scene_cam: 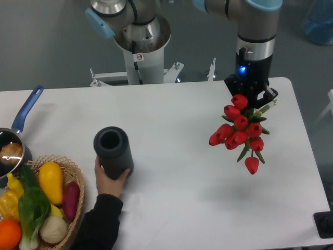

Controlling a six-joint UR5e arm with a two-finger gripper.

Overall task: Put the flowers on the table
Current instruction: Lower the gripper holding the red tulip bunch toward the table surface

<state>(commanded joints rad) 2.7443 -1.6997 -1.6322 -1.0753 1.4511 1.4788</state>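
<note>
Flowers (241,131) hang from the gripper (251,96) over the right part of the table (171,120), buds drooping downward, clear of the surface. The fingers appear clenched on the stem end, which is mostly hidden under the tool. The bunch looks light and floppy, with soft buds that could crush; the tied stems are the sensible place to hold. Far left, a person's hand (110,177) steadies a dark cylinder (113,151) beside a basket of produce (39,200).
</note>
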